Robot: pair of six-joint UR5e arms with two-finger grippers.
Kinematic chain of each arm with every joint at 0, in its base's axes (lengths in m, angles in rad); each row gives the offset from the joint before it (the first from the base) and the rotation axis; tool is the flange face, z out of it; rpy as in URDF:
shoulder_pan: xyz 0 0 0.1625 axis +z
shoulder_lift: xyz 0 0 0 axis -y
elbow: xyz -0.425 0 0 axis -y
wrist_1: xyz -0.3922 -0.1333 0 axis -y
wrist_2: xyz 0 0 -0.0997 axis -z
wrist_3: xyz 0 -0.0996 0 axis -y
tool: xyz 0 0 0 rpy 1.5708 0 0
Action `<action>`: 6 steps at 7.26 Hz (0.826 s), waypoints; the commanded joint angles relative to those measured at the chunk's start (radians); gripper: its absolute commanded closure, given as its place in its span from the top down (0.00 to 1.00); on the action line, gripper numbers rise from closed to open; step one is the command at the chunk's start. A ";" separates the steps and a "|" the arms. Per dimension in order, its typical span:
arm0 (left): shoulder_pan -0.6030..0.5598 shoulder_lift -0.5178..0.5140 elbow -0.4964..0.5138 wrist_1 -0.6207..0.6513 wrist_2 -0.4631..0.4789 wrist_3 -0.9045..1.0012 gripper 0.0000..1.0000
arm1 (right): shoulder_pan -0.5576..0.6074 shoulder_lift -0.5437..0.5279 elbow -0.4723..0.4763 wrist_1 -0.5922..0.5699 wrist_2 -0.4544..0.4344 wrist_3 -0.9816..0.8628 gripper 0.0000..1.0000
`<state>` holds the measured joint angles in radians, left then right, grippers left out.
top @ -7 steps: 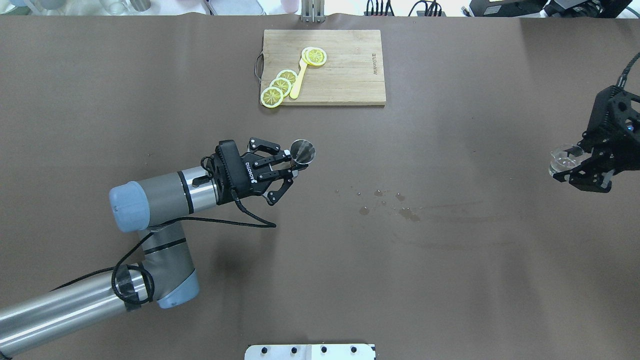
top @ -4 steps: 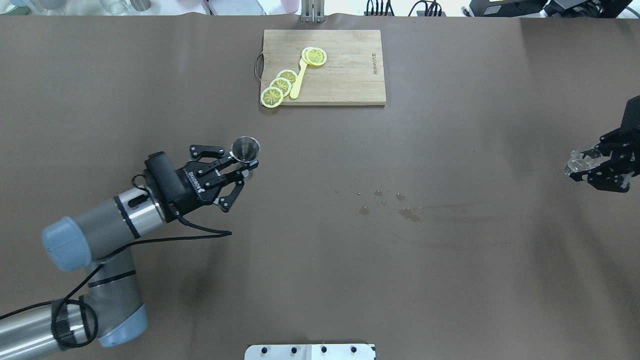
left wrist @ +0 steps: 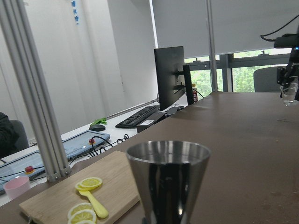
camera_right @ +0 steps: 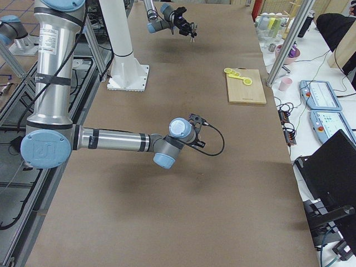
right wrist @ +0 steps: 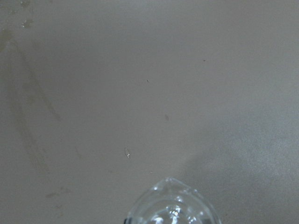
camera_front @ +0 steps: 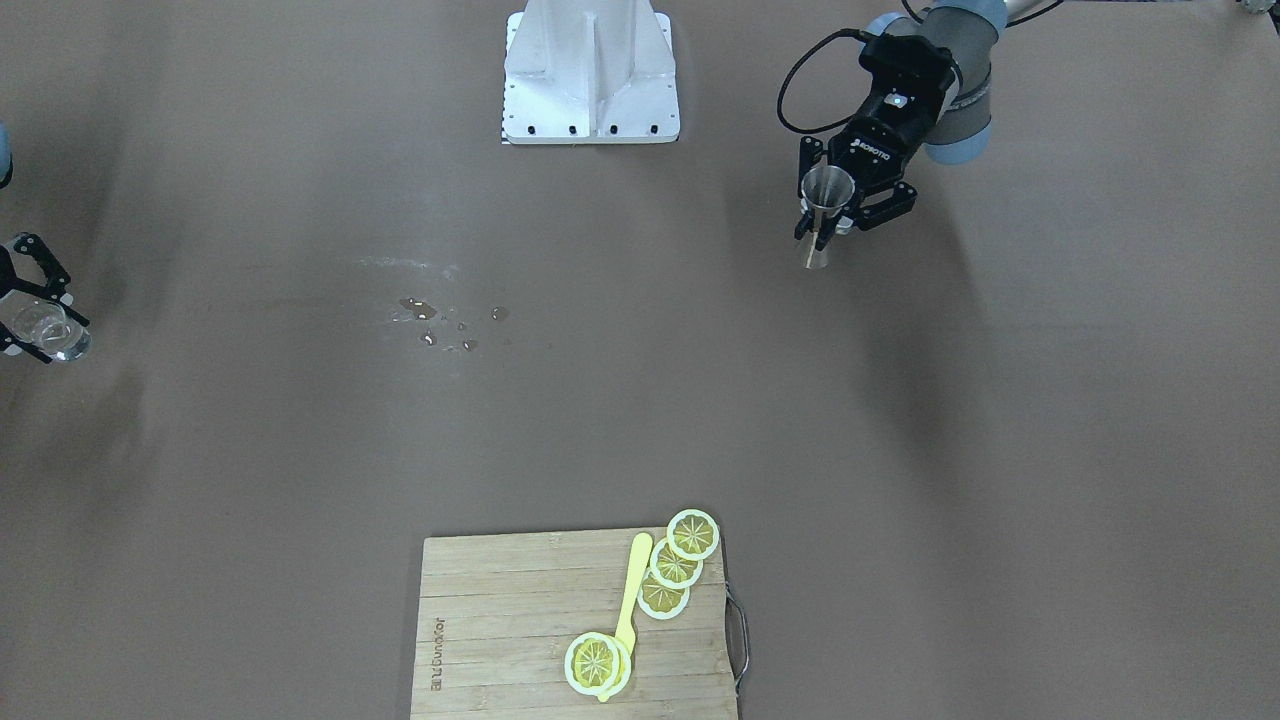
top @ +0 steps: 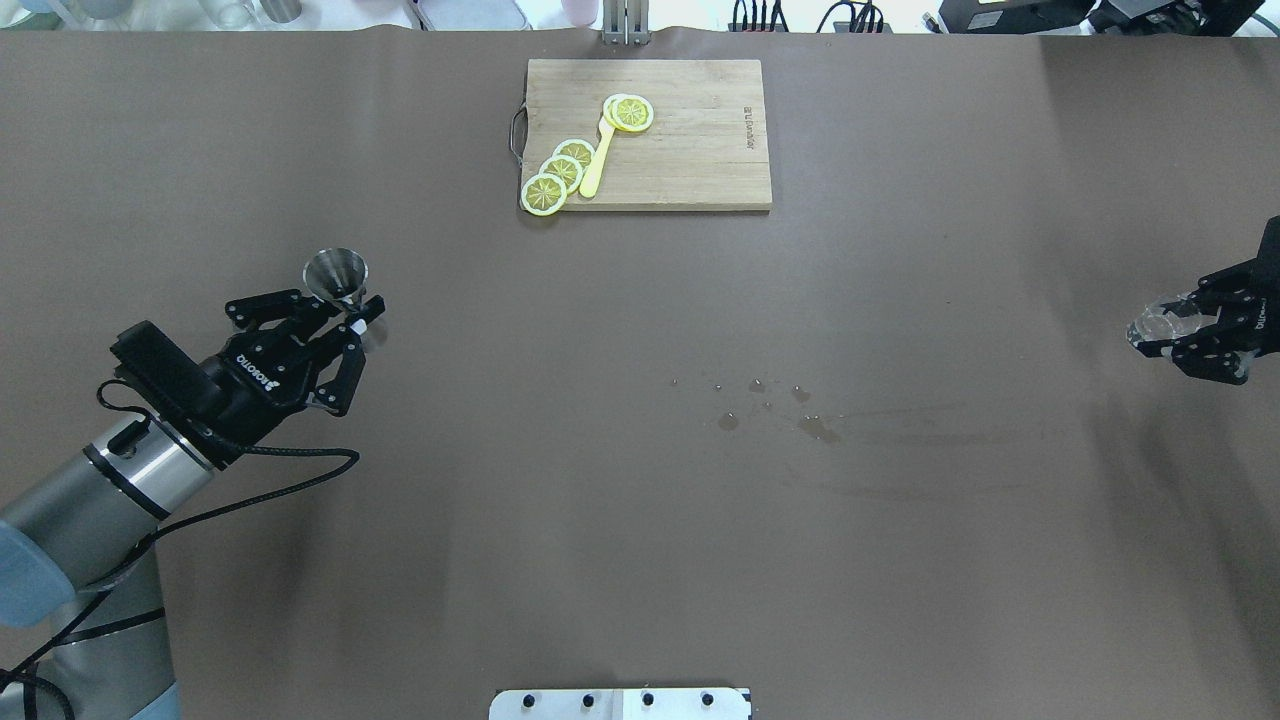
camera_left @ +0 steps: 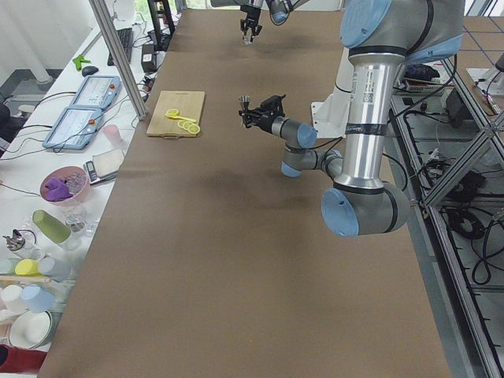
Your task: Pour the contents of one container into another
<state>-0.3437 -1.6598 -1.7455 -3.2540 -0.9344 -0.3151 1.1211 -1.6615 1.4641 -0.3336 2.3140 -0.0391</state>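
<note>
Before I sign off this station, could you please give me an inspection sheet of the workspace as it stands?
Surface: brown table cover; small wet spots near the middle.
Job's things: jigger held on the robot's left; glass cup held at the far right edge; the two are far apart.
Clutter: wooden cutting board with lemon slices and a yellow utensil.
Grippers: left gripper shut on the jigger; right gripper shut on the glass cup.
Cables: black cable looping off the left wrist.
Surroundings: side bench with a pink bowl and cups.

A long brown table lay evenly lit. Beyond it stood a white wall, a window under lowered blinds, and a monitor.
</note>
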 commanded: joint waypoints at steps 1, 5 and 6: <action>0.008 0.014 0.004 -0.003 0.212 -0.024 0.00 | -0.007 0.028 -0.069 0.077 -0.045 0.002 0.00; 0.083 0.071 0.017 0.020 0.445 -0.128 0.00 | -0.064 0.029 -0.145 0.229 -0.113 0.033 0.00; 0.084 0.071 0.017 0.070 0.504 -0.128 0.00 | -0.095 0.031 -0.149 0.244 -0.146 0.045 0.00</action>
<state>-0.2651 -1.5939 -1.7298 -3.2274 -0.4929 -0.4293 1.0564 -1.6318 1.3279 -0.1208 2.1987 -0.0098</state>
